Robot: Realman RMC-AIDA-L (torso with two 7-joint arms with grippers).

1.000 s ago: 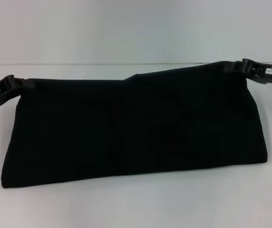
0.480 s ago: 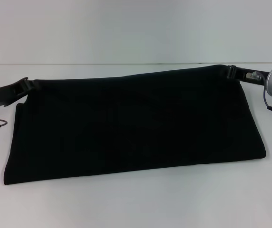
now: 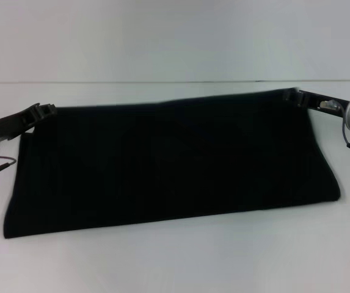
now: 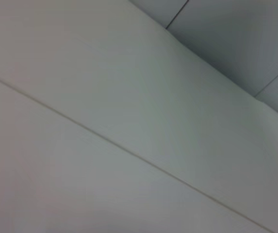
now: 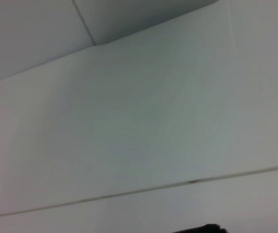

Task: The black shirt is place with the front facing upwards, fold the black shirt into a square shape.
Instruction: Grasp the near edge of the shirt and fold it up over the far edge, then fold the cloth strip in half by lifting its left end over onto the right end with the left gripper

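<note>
Nothing else lies on the white worktop (image 3: 175, 262) but the black shirt (image 3: 168, 162), folded into a long band, plain side up. Compared with a moment ago its far edge has sunk lower and flatter. The left end effector (image 3: 42, 111) sits at the far left corner, the right end effector (image 3: 294, 96) at the far right corner; whether either is pinching cloth I cannot tell.

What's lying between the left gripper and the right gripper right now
In the head view, the black shirt spans the whole stretch, folded into a long band on the white table, from the left gripper to the right gripper at its far corners.
</note>
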